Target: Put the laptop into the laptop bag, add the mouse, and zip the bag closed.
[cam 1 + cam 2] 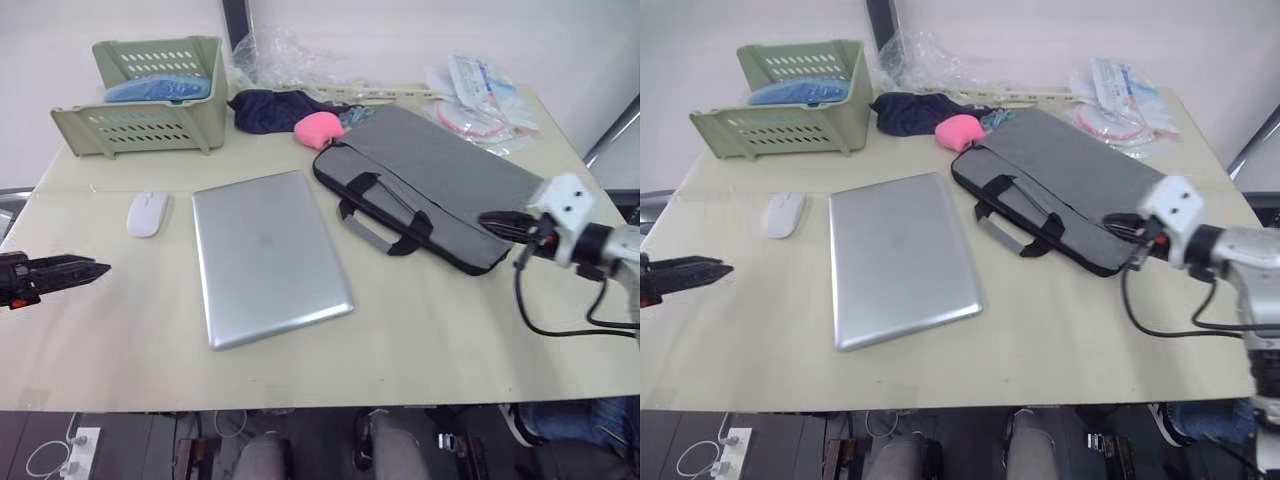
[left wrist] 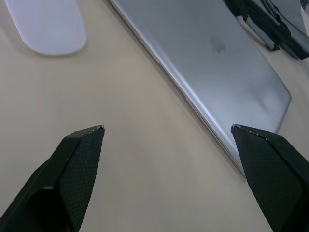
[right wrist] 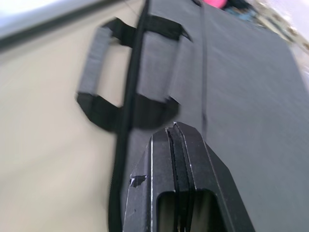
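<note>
Laptop (image 1: 268,255) lies flat and shut at centre frame in the head view, bare on the table (image 1: 440,340), not yet in the bag. Laptop bag (image 1: 440,180) sits right of centre, just beside the laptop's upper right corner, flat, handles (image 1: 385,215) splayed toward the laptop. Mouse (image 1: 147,213) at left of frame, just beside the laptop's left edge, apart from it. Pink toy (image 1: 318,128) touches the bag's upper left corner; green basket (image 1: 150,95) in the upper left, plastic packets (image 1: 480,95) in the upper right.

My left gripper (image 2: 166,130) hovers low at the left edge of the head view, fingers spread wide; its wrist view shows the laptop's long edge running past the right finger and the mouse further off. My right gripper (image 3: 175,128) has its fingers pressed together, empty, tip over the near end of the bag by the zip seam.

Step in hand, as I judge it: the opening one. Nothing packed. The closed right tip near the seam suggests I am going for the zip or the mouth of the bag.

Next move calls for finding the zip pull, which I cannot make out, and parting the mouth wide enough for the laptop. The left must get under the laptop's thin edge, a poor purchase on a flat table.
</note>
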`<state>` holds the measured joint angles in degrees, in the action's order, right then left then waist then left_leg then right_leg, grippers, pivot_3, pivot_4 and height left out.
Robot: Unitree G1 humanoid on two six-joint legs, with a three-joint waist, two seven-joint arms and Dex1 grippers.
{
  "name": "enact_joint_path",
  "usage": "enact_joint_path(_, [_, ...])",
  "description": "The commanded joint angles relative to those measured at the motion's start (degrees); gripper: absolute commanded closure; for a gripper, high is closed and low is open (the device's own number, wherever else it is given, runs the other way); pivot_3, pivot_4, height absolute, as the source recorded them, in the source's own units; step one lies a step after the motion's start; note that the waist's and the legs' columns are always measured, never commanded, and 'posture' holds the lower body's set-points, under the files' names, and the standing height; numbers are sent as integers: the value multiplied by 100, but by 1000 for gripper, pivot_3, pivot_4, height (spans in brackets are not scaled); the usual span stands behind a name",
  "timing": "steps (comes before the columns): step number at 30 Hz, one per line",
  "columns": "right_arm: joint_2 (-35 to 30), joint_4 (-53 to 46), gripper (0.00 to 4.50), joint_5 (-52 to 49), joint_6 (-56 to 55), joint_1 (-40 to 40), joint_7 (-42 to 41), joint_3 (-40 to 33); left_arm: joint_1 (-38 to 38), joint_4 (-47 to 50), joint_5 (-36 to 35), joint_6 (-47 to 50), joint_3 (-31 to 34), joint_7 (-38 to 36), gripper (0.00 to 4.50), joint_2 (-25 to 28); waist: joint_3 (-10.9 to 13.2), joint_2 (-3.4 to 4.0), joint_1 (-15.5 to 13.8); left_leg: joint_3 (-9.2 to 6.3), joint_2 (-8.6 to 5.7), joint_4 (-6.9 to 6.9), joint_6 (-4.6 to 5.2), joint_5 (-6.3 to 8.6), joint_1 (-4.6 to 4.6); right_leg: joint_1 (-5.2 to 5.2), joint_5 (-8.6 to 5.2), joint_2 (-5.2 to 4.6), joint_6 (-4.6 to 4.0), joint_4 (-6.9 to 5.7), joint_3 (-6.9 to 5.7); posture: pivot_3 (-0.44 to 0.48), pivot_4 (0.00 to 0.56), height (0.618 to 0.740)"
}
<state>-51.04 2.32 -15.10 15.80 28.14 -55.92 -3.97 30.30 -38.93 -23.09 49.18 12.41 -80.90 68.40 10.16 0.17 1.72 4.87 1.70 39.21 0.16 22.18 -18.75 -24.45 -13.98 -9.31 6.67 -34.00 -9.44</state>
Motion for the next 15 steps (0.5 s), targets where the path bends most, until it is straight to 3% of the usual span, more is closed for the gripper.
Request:
enact_joint_path(1, [73,-260,4369,170,104,284,43,228,411,137,-75,751,-246,-12,0,50,-1,-1,-24,2,-1,9,0,0,-25,-24,0,0,0,-5,2,0,150,740])
enact_joint_path(9, [733,89,4369,839,304,1038,181,1241,1224,-350,-130,1942,-694,233,0,-616,-3,-8,-4,2,-5,20,0,0,-45,-35,3,0,5,-2,-3,0,150,740])
enact_joint_path(15, [1266,753,4369,1412,212,1697,298,1823,1710,-802,57,2070,-1069,329,0,-1034,-3,-12,39,2,-3,34,0,0,-47,-40,3,1,5,-16,1,0,150,740])
